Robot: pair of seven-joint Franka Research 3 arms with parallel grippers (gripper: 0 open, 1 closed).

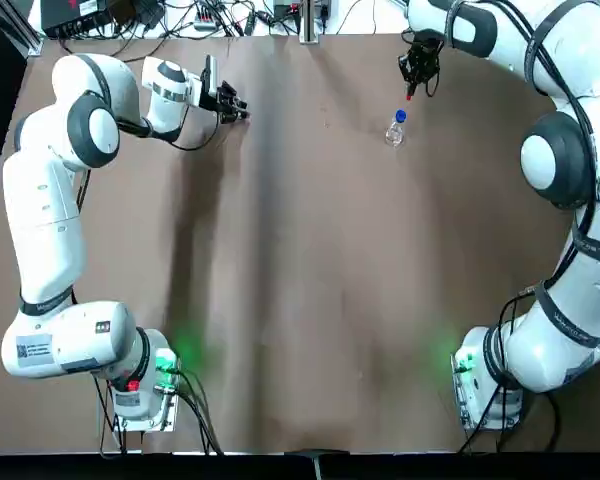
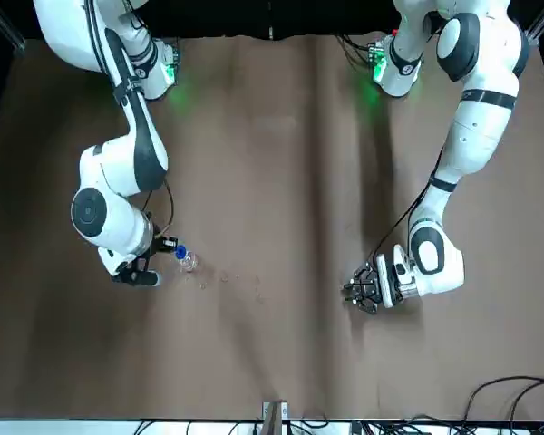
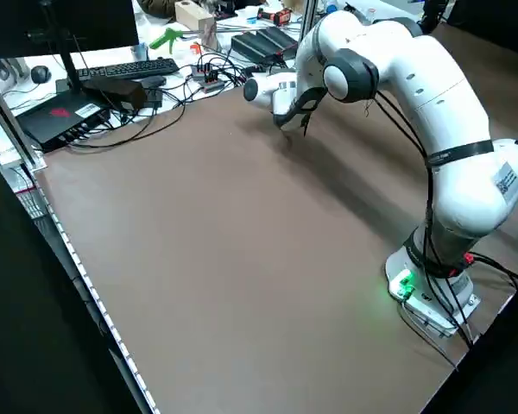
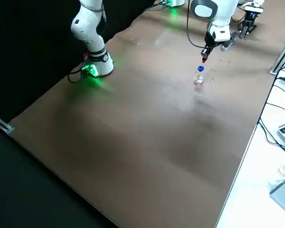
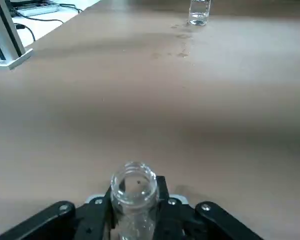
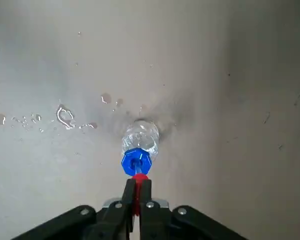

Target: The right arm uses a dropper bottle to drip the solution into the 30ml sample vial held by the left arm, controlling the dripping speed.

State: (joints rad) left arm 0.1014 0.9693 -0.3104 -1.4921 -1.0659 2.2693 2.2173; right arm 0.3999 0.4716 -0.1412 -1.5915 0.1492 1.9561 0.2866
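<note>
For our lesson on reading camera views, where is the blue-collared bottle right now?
In the top view, the blue-collared bottle stands on the table's right side, just below the right arm's gripper, which grips the red dropper top.

Two arms reach to the far side, end effectors apart

The left arm (image 1: 45, 215) bends forward from its base, its wrist turned inward so that the left end effector (image 1: 225, 103) lies roughly level above the table (image 1: 310, 250), pointing toward the robot's right. Its two dark fingers (image 5: 162, 200) are drawn in, with a narrow gap between them.

The right arm (image 1: 580, 180) arches forward and inward from its base. Its wrist is angled over, and the right end effector (image 6: 139, 186) points down toward the table, its slim black fingers (image 6: 146, 195) nearly together, side by side.
</note>
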